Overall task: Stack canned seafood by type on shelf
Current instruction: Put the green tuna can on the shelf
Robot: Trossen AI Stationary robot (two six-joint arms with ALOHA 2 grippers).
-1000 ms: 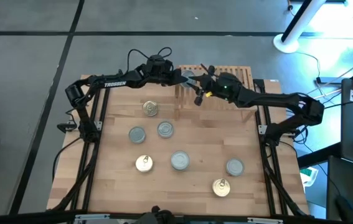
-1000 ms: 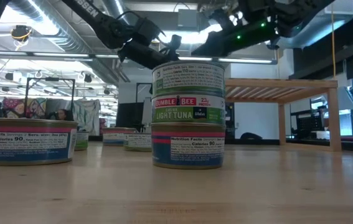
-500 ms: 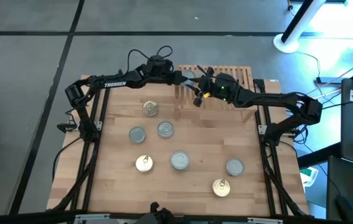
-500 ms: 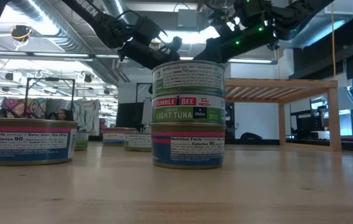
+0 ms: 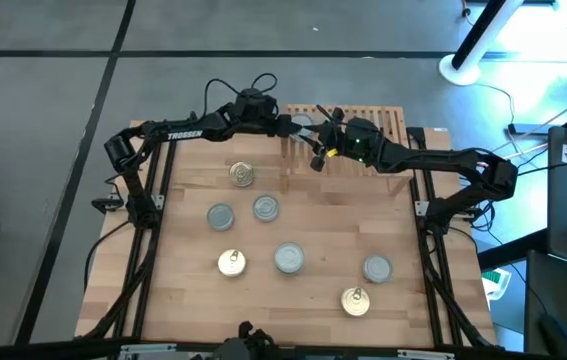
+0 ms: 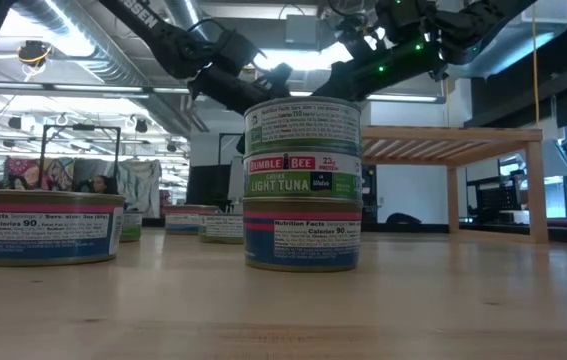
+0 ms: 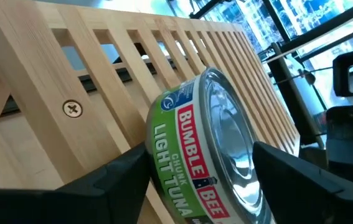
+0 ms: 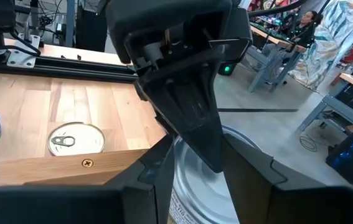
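My left gripper [image 5: 293, 127] reaches in from the table's left to the left end of the light-wood slatted shelf [image 5: 363, 120] and is part open around a green-labelled tuna can with a silver top [image 7: 195, 143]. My right gripper [image 5: 315, 142] comes from the right, open. Its fingers are over the top of the same can [image 8: 198, 180], and I cannot tell whether they touch it. In the low view a near stack of three cans [image 6: 303, 185] hides the can at the shelf. Several more cans stand on the plank table, some gold-topped [image 5: 241, 175], some silver-topped [image 5: 265, 208]. My left gripper has opened and let go of the can. One finger [image 8: 204, 146] lies across the silver top [image 7: 232, 137], the other [image 7: 120, 180] is at the bottom face. The fingers come level from the table's left. The can's top faces up over the shelf's left end.
Loose cans spread over the table's middle and near half: silver ones [image 5: 220, 215], [image 5: 288, 258], [image 5: 377, 268] and gold ones [image 5: 231, 262], [image 5: 355, 300]. The shelf [image 6: 453, 140] stands on legs at the far edge, its slats to the right of the grippers bare.
My right gripper has moved a little toward the table's left, closing in on the can that my left gripper has let go of at the shelf. The left gripper and the can have stayed where they were.
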